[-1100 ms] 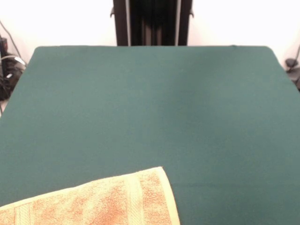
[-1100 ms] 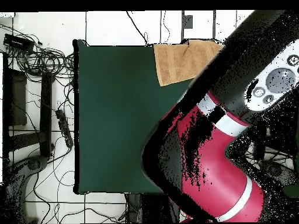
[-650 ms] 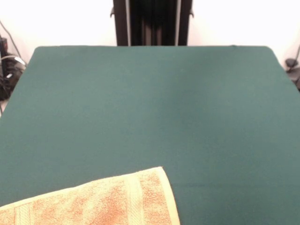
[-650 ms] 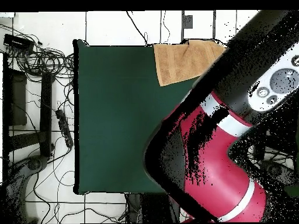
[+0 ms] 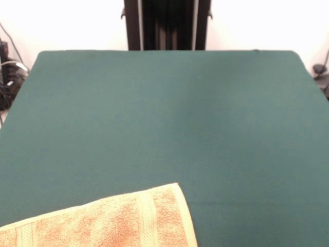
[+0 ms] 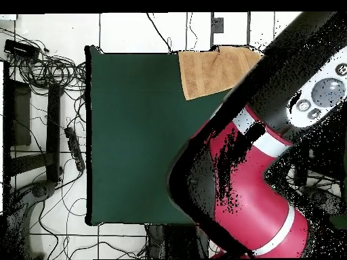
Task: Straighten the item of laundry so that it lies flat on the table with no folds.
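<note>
Fingers out of sight, state unknowable; towel (image 5: 103, 221) (image 6: 210, 71) at table (image 5: 169, 118) (image 6: 132, 142) corner.

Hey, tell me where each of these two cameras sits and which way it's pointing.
Front view: sits raised above the table's towel end, looking down along it at a slant toward the black pedestal; the towel lies nearest the camera; no arm or gripper shows.
Overhead view: sits above, looking straight down on the table; the red and black arm covers its right side; the gripper is not visible.
Both views share the table and the towel, which lies at the table's edge opposite the robot.
</note>
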You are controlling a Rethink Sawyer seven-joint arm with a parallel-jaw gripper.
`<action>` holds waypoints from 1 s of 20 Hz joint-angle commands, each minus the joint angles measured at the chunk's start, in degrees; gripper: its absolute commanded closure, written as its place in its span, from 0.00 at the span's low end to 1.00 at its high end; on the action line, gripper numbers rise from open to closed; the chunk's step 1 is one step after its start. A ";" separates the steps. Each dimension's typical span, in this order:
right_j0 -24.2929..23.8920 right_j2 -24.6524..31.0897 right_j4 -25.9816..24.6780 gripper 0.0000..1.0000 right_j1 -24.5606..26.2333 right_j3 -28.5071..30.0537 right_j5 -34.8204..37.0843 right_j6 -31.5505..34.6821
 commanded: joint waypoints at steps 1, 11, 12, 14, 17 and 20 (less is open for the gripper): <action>1.43 0.07 -4.37 1.00 0.82 -8.58 -1.63 -4.54; 1.47 0.32 -3.79 1.00 1.96 -8.84 -2.03 -1.58; 1.47 0.32 -3.63 1.00 2.02 -8.89 -2.08 -1.43; 1.49 0.33 -2.95 1.00 2.34 -9.11 -2.20 -0.68; 1.52 0.34 -2.42 1.00 2.68 -9.27 -2.29 0.20; 1.52 0.35 -1.21 1.00 2.92 -9.63 -3.18 1.54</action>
